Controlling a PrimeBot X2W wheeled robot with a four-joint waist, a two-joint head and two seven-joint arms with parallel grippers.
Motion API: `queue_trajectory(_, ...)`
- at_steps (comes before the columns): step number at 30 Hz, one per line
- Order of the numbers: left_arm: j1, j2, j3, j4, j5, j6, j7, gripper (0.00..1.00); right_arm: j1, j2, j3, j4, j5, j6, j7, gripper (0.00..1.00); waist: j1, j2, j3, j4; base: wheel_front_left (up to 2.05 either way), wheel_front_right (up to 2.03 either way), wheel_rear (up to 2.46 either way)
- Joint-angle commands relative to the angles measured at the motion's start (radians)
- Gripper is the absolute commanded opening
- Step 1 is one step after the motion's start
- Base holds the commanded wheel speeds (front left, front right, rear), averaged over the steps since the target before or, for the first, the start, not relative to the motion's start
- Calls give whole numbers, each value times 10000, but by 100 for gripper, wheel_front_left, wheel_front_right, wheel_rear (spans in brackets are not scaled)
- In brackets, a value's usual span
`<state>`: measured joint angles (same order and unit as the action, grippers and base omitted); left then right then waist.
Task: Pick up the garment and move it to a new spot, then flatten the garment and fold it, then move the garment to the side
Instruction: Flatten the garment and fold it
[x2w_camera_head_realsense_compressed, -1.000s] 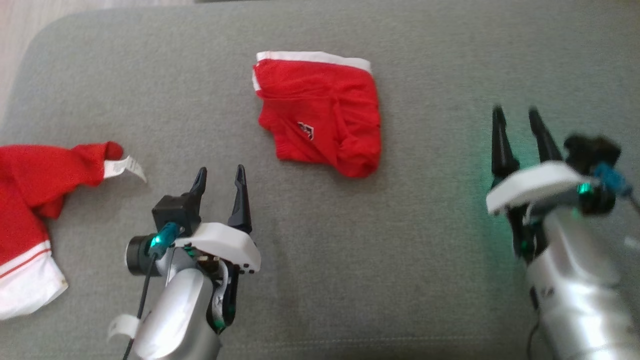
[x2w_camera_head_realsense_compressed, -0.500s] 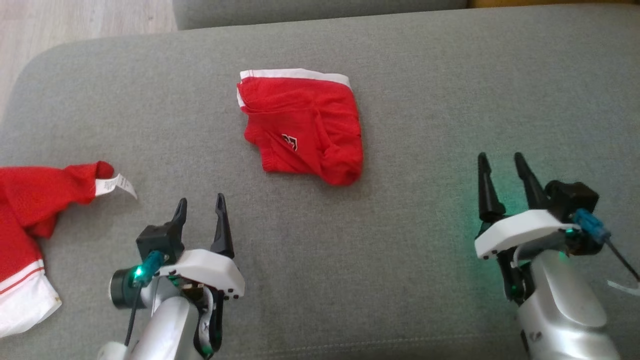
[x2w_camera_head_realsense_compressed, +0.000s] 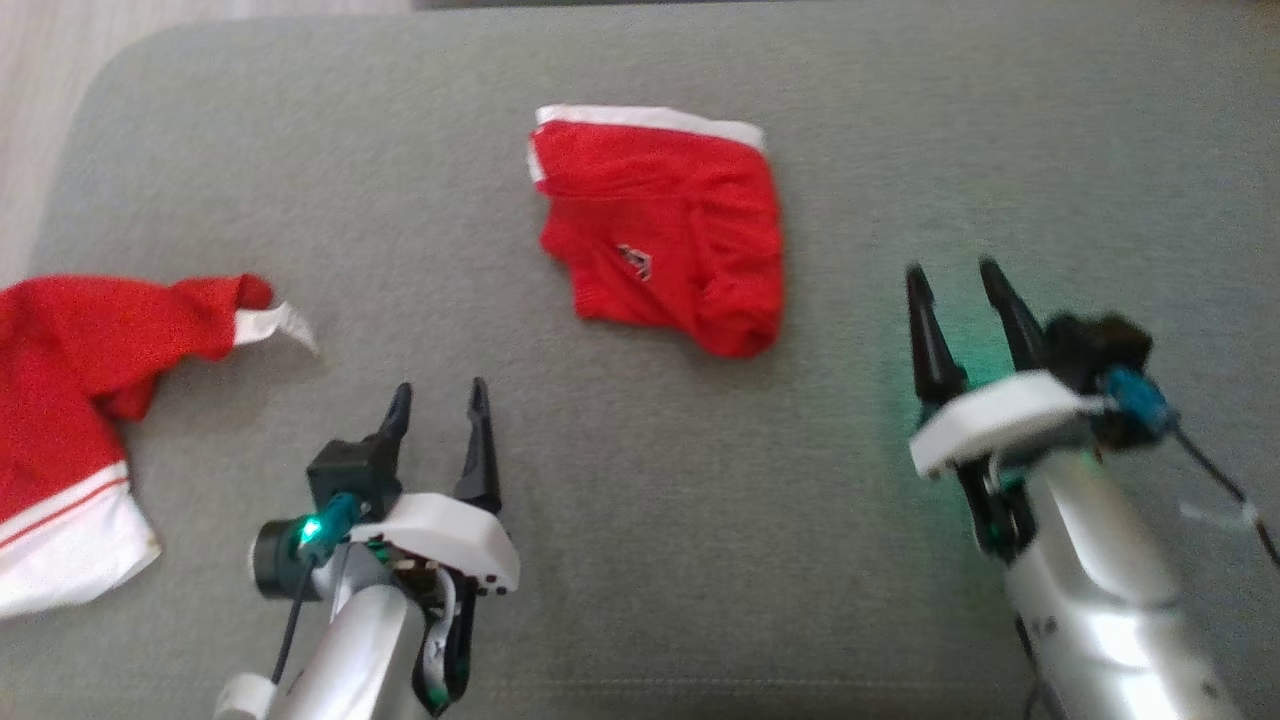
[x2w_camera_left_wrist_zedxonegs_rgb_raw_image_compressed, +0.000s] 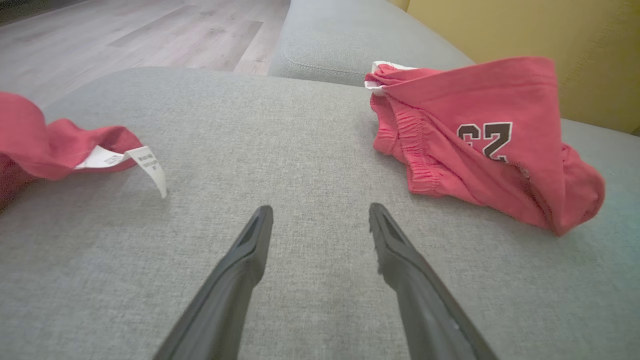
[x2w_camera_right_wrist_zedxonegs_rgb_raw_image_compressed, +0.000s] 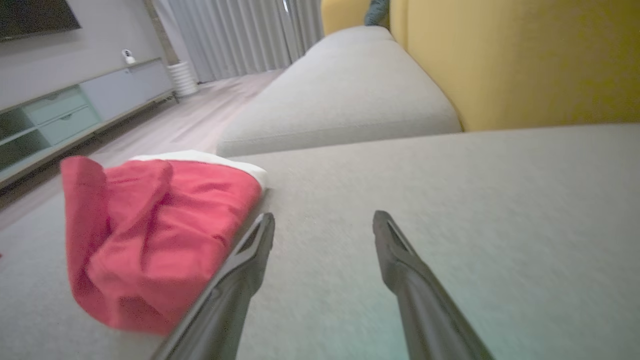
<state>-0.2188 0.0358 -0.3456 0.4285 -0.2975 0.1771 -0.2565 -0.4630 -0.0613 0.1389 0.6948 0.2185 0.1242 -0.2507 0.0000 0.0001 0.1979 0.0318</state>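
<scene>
Folded red garment (x2w_camera_head_realsense_compressed: 665, 240) sits mid sofa cushion (x2w_camera_head_realsense_compressed: 900, 120), ahead of left gripper (x2w_camera_head_realsense_compressed: 439, 388) & right gripper (x2w_camera_head_realsense_compressed: 951, 268), both w/ jaws apart & empty; prob. best: pinch all layers at near edge, shift aside w/o unfolding.

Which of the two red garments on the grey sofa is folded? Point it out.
The red garment with dark lettering, lying centrally, is folded compactly. The other garment, at the robot's left, sprawls loose, its white label sticking out.
</scene>
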Motion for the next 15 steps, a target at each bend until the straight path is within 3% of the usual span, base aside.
queue_trajectory(1, -443, 145, 222, -318, -53, 22, -53, 100, -594, 109, 336, -245, 51, 65, -110, 100, 0, -1, 311, 405, 0, 0, 0)
queue_trajectory(11, -577, 145, -439, -355, -404, 79, -53, 100, -2435, 110, 922, 1514, 135, 65, -110, 100, 0, -1, 763, 1656, 0, 0, 0)
queue_trajectory(13, -613, 145, -547, -386, -509, 102, -53, 100, -2753, 110, 846, 1971, -29, 65, -110, 5, 0, -1, 856, 1822, 0, 0, 0)
queue_trajectory(15, -668, 145, -681, -434, -557, 114, -53, 100, -3022, 106, 818, 2377, -209, 65, -110, 0, 0, -1, 949, 1954, 0, 0, 0)
